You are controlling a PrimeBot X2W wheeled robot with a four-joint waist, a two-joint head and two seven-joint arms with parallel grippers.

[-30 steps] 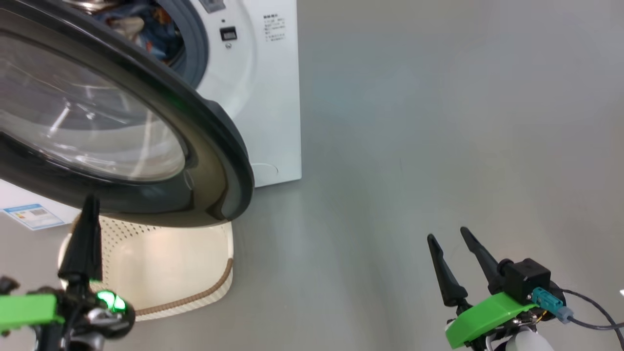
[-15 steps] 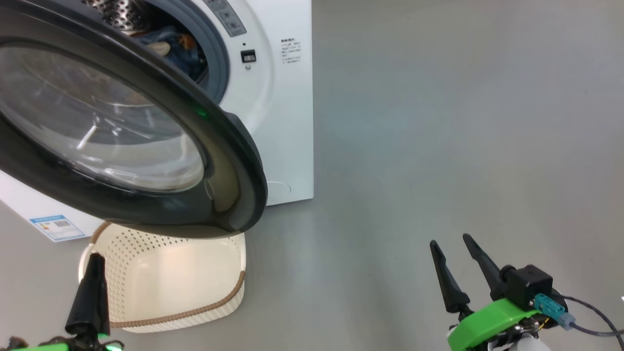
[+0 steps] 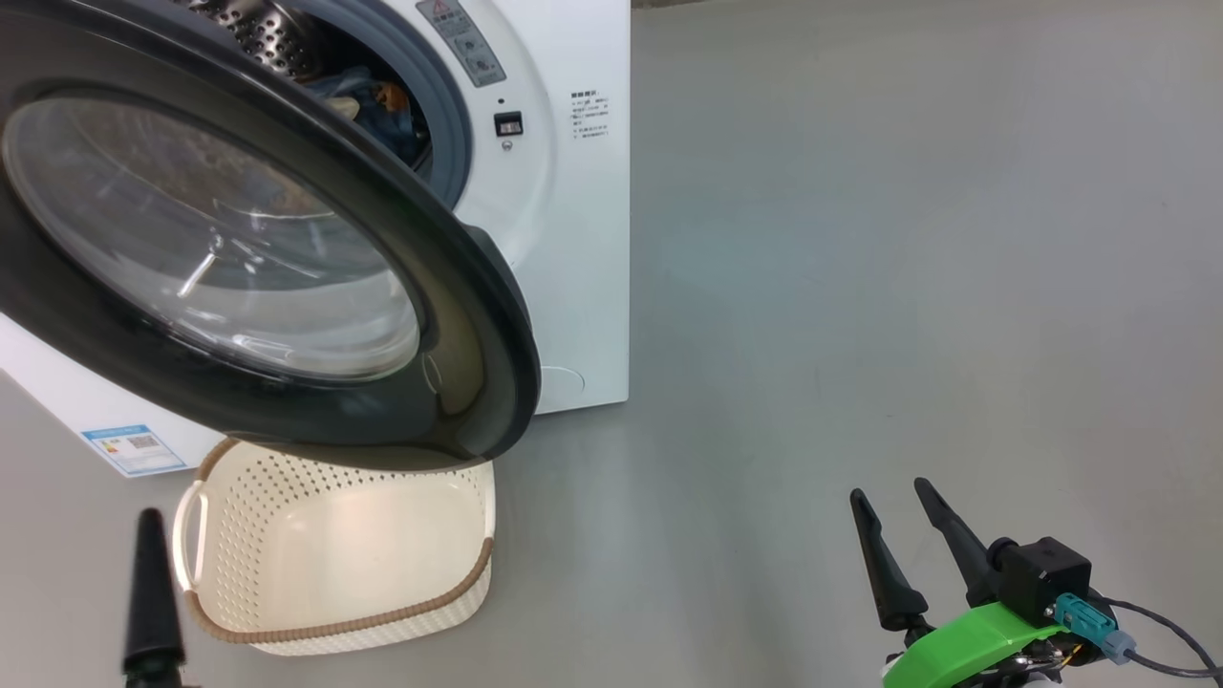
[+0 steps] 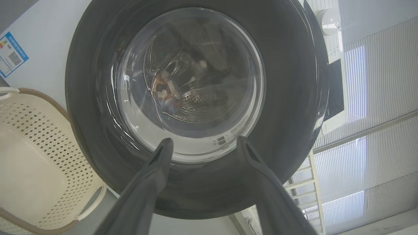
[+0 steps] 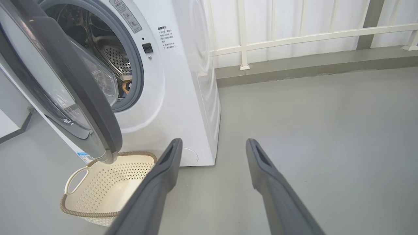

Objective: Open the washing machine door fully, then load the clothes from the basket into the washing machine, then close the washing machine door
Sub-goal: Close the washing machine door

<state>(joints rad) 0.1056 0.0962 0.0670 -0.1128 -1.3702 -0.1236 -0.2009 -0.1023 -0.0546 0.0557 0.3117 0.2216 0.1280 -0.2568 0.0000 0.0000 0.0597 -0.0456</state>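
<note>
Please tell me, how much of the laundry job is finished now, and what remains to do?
Done: the washing machine door stands open, the clothes lie inside the drum, and the basket looks empty. In hand: nothing; the left gripper and the right gripper are both open and hold nothing. Left: swinging the door shut on the washing machine.

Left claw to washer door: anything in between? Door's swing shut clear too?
Nothing visible stands between the left claw and the washing machine door; the open claw points at its glass. The basket sits under the door's lower edge; whether the swing clears its rim, cannot tell.
</note>
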